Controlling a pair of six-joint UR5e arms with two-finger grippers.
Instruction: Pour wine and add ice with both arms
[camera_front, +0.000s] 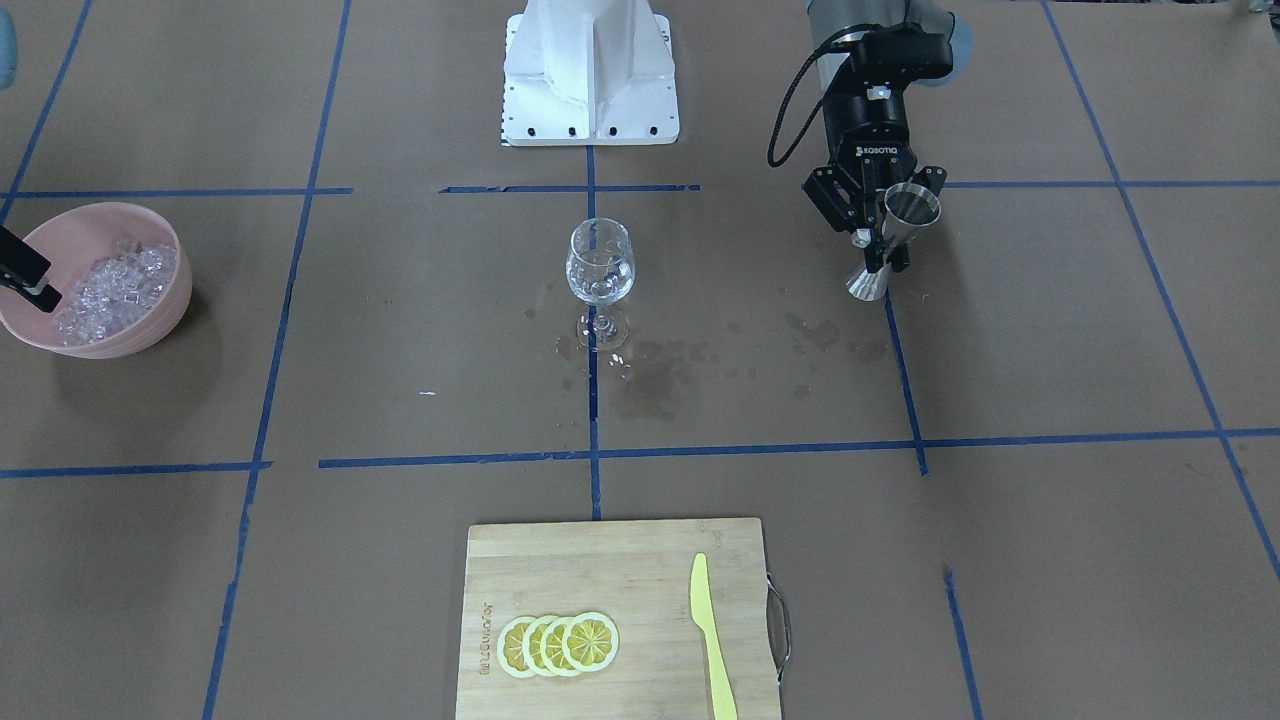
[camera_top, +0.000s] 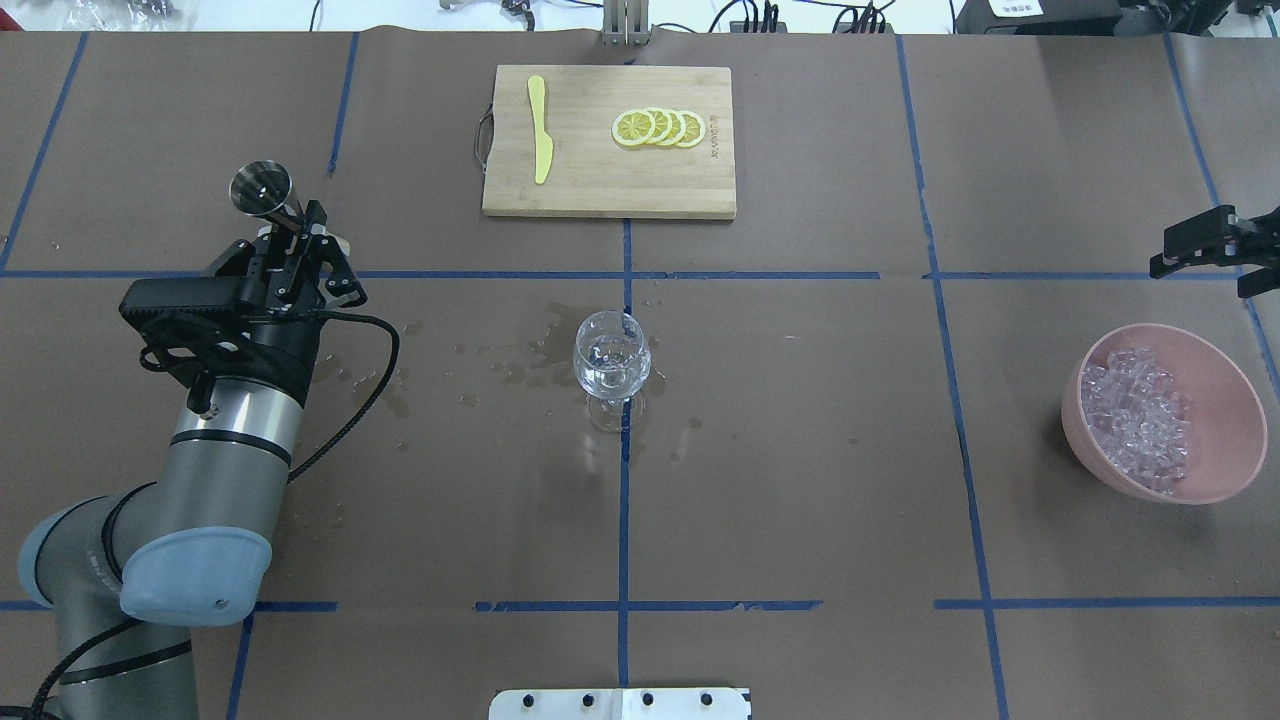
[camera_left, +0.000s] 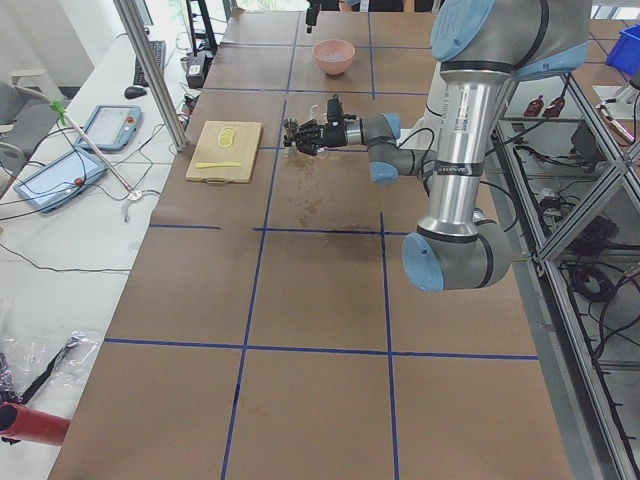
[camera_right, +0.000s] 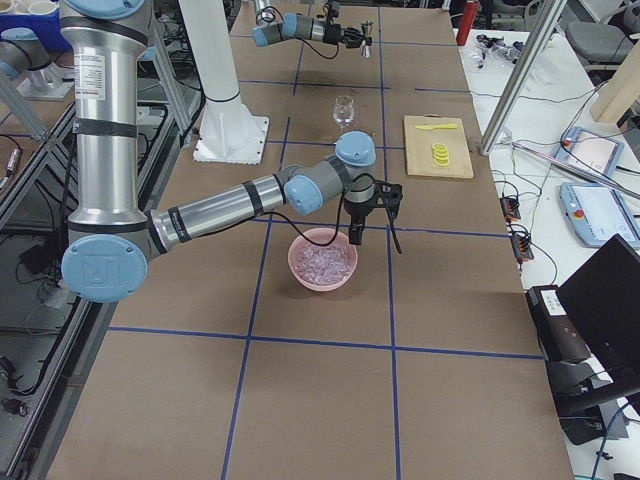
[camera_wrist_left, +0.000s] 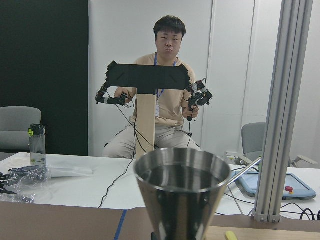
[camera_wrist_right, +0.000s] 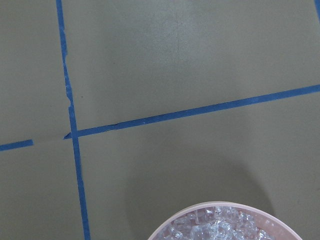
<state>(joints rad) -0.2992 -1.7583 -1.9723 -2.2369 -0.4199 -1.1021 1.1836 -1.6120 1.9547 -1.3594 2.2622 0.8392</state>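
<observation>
The brown paper-covered table (camera_top: 800, 450), gridded with blue tape, carries all we show. The grey-silver left arm (camera_top: 235, 420) ends in the left gripper (camera_front: 880, 250), whose jaws pinch the waist of an upright steel jigger (camera_top: 260, 188). The wine (camera_wrist_left: 182, 176) lies clear inside its upper cup. The right gripper (camera_right: 375, 243) hangs by the round pink bowl (camera_top: 1235, 440), jaws spread and empty. The ice (camera_top: 1140, 420) fills that bowl. A clear stemmed wine glass (camera_top: 612, 360) stands mid-table, well apart from both grippers, among wet brown stains (camera_top: 520, 365).
</observation>
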